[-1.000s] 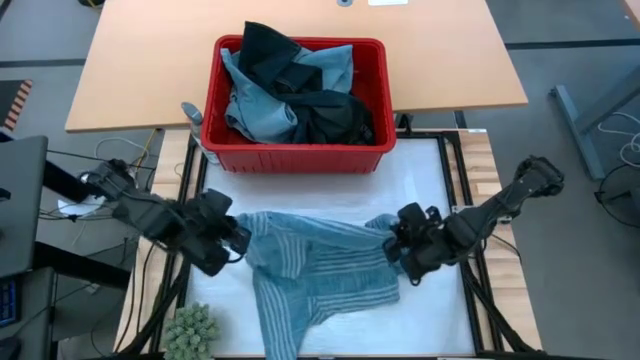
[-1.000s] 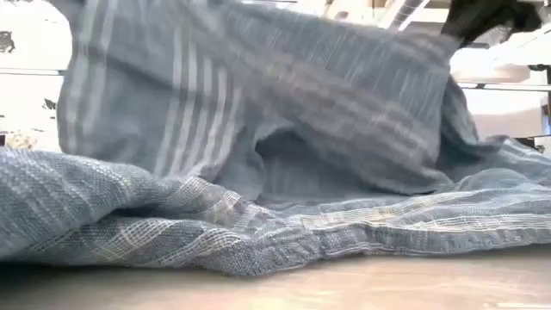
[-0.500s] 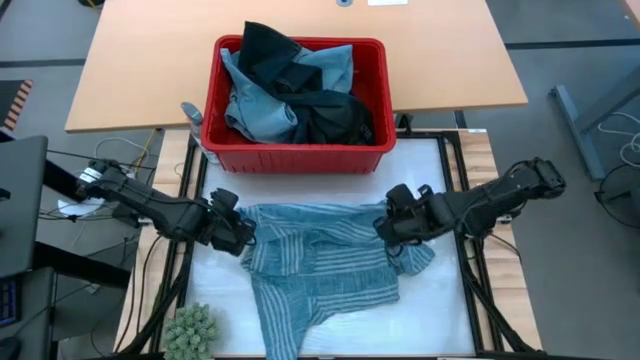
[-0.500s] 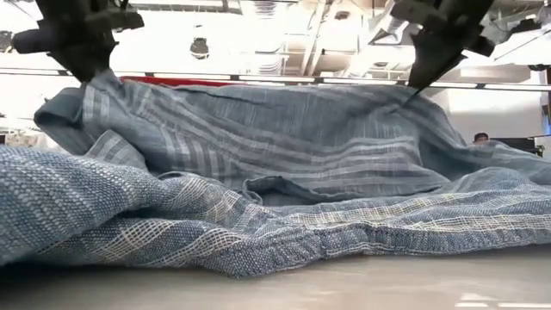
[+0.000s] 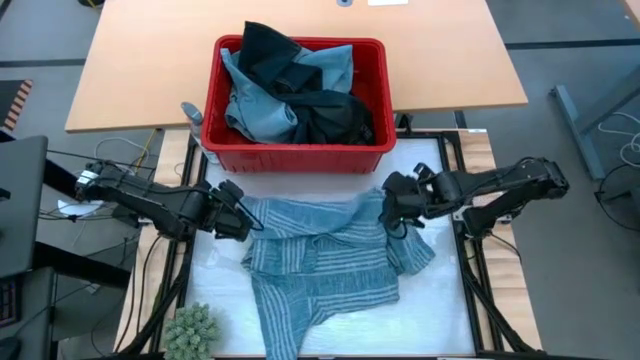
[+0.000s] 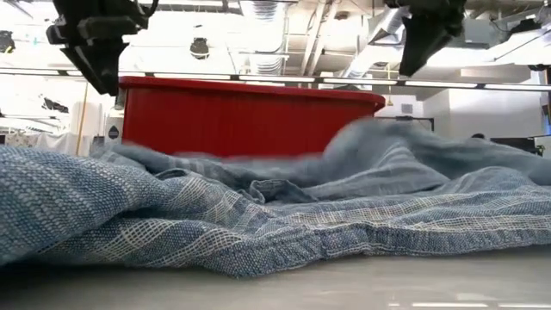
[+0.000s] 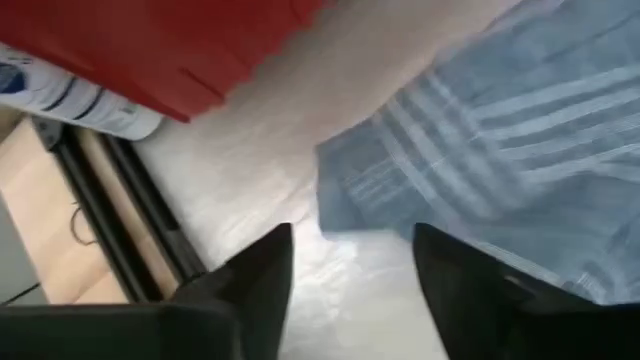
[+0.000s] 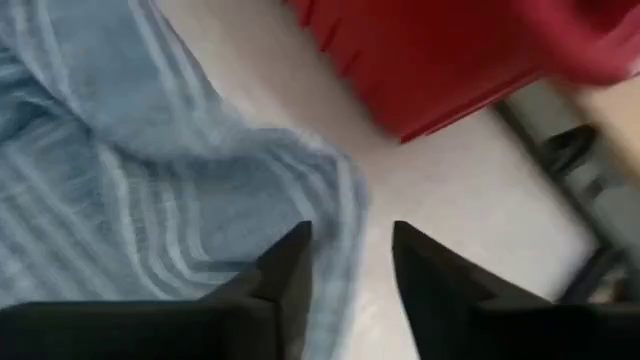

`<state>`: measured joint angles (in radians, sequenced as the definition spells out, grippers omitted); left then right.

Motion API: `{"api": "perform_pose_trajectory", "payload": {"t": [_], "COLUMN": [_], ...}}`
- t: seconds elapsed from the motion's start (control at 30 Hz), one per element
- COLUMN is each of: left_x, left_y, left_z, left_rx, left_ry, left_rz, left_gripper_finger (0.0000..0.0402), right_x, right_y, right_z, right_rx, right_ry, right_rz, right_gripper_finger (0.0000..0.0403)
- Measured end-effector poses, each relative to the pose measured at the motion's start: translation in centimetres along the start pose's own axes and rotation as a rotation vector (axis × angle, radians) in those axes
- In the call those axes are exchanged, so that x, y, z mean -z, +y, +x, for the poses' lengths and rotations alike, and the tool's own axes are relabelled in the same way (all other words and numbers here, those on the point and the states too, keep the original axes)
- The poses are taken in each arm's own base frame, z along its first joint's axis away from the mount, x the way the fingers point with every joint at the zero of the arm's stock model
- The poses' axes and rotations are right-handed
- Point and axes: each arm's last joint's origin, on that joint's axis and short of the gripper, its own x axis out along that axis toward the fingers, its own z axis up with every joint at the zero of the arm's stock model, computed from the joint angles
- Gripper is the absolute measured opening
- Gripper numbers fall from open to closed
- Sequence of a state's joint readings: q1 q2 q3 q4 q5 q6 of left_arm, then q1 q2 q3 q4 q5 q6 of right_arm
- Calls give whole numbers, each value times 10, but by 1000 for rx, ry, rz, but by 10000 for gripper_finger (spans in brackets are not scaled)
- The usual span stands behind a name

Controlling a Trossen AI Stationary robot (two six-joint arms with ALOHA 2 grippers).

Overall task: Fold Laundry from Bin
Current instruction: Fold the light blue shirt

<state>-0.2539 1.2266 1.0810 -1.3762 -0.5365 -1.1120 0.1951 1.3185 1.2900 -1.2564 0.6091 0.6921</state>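
Left wrist view: striped garment (image 7: 500,150) beyond parted fingers (image 7: 262,275).

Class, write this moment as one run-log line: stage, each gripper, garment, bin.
stage: spreading | left gripper: open, empty | right gripper: open, empty | striped garment: on table | red bin: holds remaining laundry

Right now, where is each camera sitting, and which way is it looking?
High view: above the table, looking straight down; both arms show, left tool and right tool open beside the striped garment.
Low view: at tabletop height, looking level past the cloth to the red bin; both tools hang from above.
Left wrist view: on the left arm, looking past its two fingers at the garment's edge.
Right wrist view: same, on the right arm.
All four share the garment and bin.
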Motion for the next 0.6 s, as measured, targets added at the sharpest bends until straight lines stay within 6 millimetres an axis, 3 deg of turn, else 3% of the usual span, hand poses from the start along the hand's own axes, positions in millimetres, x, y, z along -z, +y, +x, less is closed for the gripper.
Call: {"api": "perform_pose_trajectory", "payload": {"t": [0.13,0.3,0.4,0.6], "left_x": [-14,-9,9,54], "left_y": [-7,-44,-66,-113], "left_z": [-24,-58,-60,-40], "left_rx": [141,522,560,433], "left_ry": [-42,-122,-101,-79], "left_rz": [-26,84,150,312], "left_gripper_finger": [239,235,232,232], "right_x": [-7,-3,5,17], "right_y": [-17,-30,-35,-37], "right_z": [-20,-49,-63,-81], "right_rx": [-25,-161,-225,-319], "right_ry": [-48,-95,-122,-145], "right_rz": [6,36,69,123], "right_gripper_finger": [207,215,213,212]}}
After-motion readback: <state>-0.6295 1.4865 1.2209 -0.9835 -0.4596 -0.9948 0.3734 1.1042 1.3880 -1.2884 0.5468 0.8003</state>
